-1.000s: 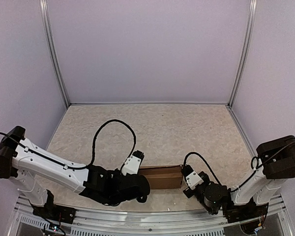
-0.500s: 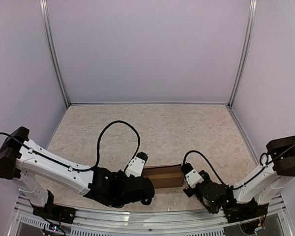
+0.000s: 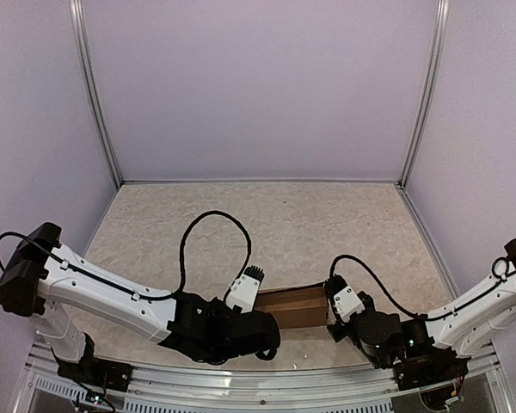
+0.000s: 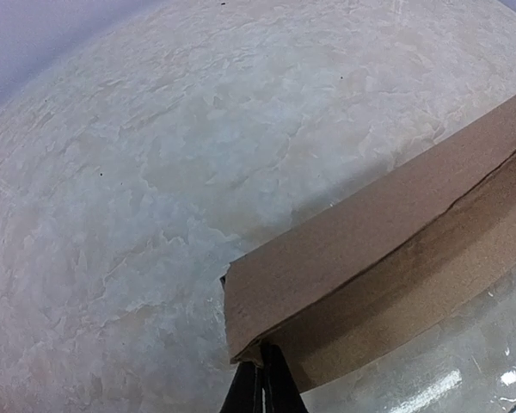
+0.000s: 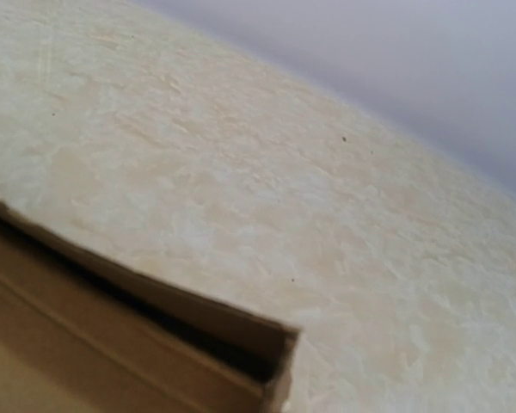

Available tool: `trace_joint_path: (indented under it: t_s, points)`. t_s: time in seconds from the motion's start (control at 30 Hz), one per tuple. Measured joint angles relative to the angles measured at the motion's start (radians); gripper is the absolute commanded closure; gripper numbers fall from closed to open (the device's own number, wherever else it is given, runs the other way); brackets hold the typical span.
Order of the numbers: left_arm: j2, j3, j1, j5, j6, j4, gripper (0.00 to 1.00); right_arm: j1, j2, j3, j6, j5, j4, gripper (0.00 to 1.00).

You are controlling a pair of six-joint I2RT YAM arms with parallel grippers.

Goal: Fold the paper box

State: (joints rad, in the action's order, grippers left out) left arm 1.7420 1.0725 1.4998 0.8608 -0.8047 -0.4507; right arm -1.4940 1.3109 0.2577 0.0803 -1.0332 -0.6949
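The paper box (image 3: 294,305) is a plain brown oblong lying flat near the table's front edge, between my two wrists. In the left wrist view the paper box (image 4: 387,249) runs up to the right, and my left gripper (image 4: 260,366) is shut with its tips against the box's near lower corner; whether any cardboard is pinched between them I cannot tell. In the right wrist view the paper box (image 5: 112,344) shows an end with a dark gap under its top flap. No fingers show there. From above, my right gripper (image 3: 330,322) sits at the box's right end, shut, its tips hidden.
The mottled beige tabletop (image 3: 267,224) stretches back to pale walls with aluminium posts (image 3: 95,95). A metal rail (image 3: 258,383) runs along the front edge. The left arm's black cable (image 3: 206,224) loops above the table.
Both wrists and the box have shifted a little to the right. The right arm's upper part has swung out toward the right edge of the top view.
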Motion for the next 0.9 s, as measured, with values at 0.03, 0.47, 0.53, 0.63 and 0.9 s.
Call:
trace_joint_path:
  t_s: [0.03,0.47,0.53,0.63,0.9]
  points:
    - [0.007,0.008,0.0,0.003,0.0,-0.004,1.0,0.0,-0.022,0.003,0.019,0.001,0.037,1.0]
    - [0.042,0.051,0.0,0.013,0.006,-0.031,1.0,0.028,-0.263,0.077,0.312,0.136,0.496,1.0]
    - [0.048,0.062,0.0,0.013,0.01,-0.035,1.0,0.045,-0.283,0.084,0.358,0.171,0.549,1.0]
    - [0.054,0.069,0.002,0.012,0.022,-0.039,1.0,0.072,-0.31,0.09,0.429,0.225,0.607,1.0]
    - [0.061,0.083,0.007,0.012,0.038,-0.048,1.0,0.162,-0.38,0.101,0.636,0.386,0.728,1.0]
